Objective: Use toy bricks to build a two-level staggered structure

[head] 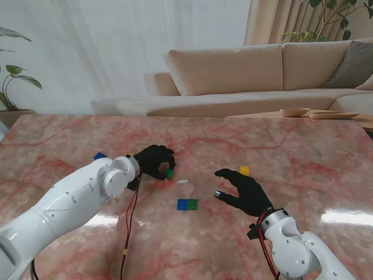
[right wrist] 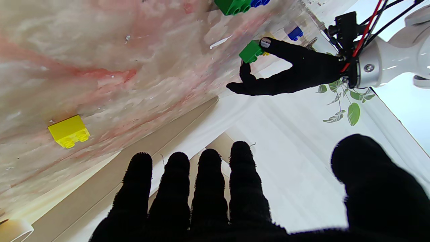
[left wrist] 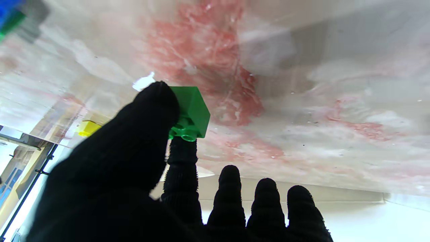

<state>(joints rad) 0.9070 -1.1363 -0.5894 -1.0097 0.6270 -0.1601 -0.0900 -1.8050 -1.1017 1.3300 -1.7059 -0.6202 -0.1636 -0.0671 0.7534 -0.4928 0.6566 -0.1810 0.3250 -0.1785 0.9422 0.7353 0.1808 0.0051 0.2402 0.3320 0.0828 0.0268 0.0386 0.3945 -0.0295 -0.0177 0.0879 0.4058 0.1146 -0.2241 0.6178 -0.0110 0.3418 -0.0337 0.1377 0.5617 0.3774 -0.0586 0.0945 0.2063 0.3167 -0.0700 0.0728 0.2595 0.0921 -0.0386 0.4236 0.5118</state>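
Observation:
My left hand [head: 156, 161] pinches a green brick [head: 168, 172] between thumb and index finger, just off the marble table [head: 70, 146]. The left wrist view shows that green brick [left wrist: 189, 114] held with its studs toward the camera. A blue brick [head: 182, 204] and a green brick [head: 192, 203] sit side by side nearer to me, in the middle. My right hand [head: 245, 191] hovers open to their right, fingers spread, holding nothing. A yellow brick [head: 244, 170] lies just beyond it. Another blue brick [head: 99, 156] lies at the left, behind my left forearm.
A small white scrap [head: 182, 181] lies on the table right of the held brick. Red cables run down both wrists. A beige sofa [head: 245, 76] and a low side table with dishes [head: 317, 113] stand beyond the far edge.

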